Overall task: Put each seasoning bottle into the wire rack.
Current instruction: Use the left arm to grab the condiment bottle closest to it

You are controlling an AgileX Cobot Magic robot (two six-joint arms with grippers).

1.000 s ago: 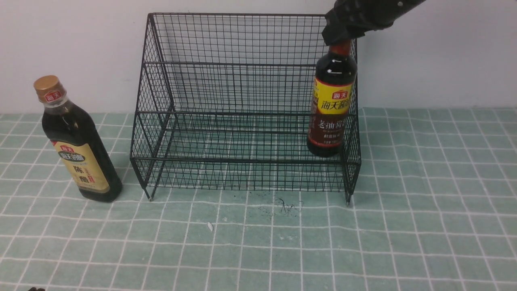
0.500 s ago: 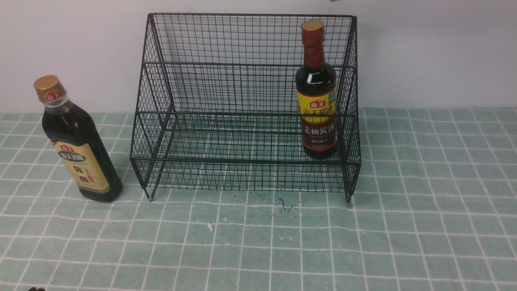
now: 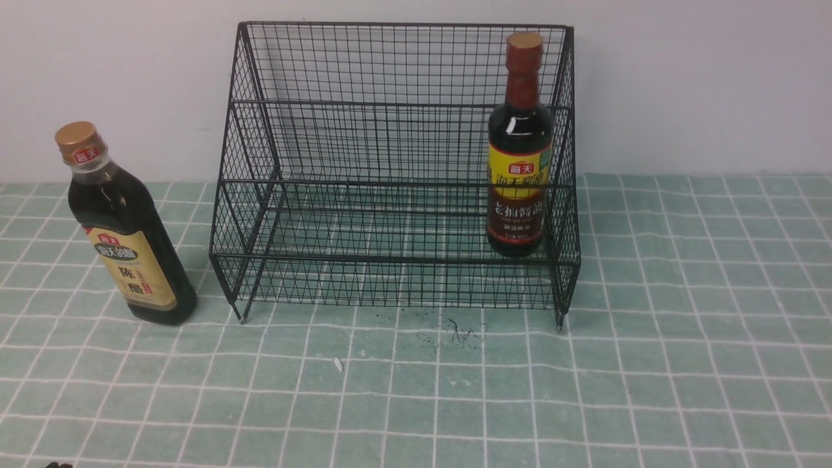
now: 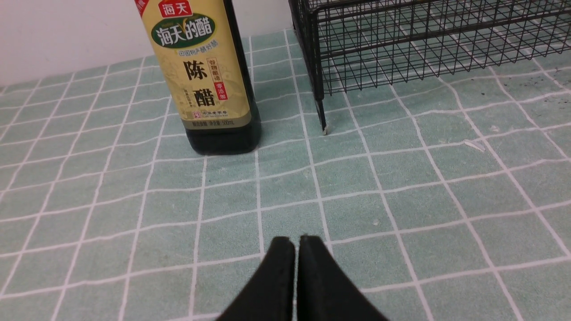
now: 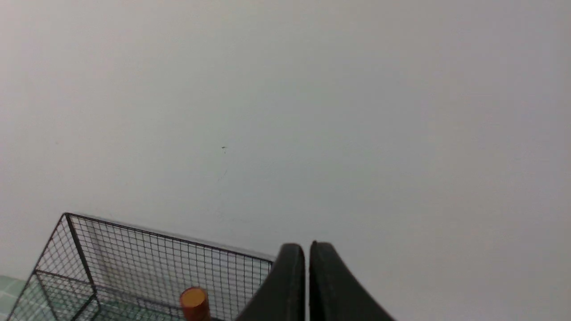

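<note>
The red-necked bottle [image 3: 520, 143] stands in the wire rack [image 3: 390, 259]; both end effectors [image 4: 297, 243] closed, empty.

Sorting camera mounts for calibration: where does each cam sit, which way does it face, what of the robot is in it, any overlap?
Front: between the arms, facing forward and down at rack, both bottles and table; a dark sliver at the near left edge, too little to identify.
Left wrist: on the left arm, facing the beige-label bottle and rack's leg; left hand shows, shut.
Right wrist: on the right arm, facing mostly wall; right hand shows, shut.
All three share the rack.
</note>
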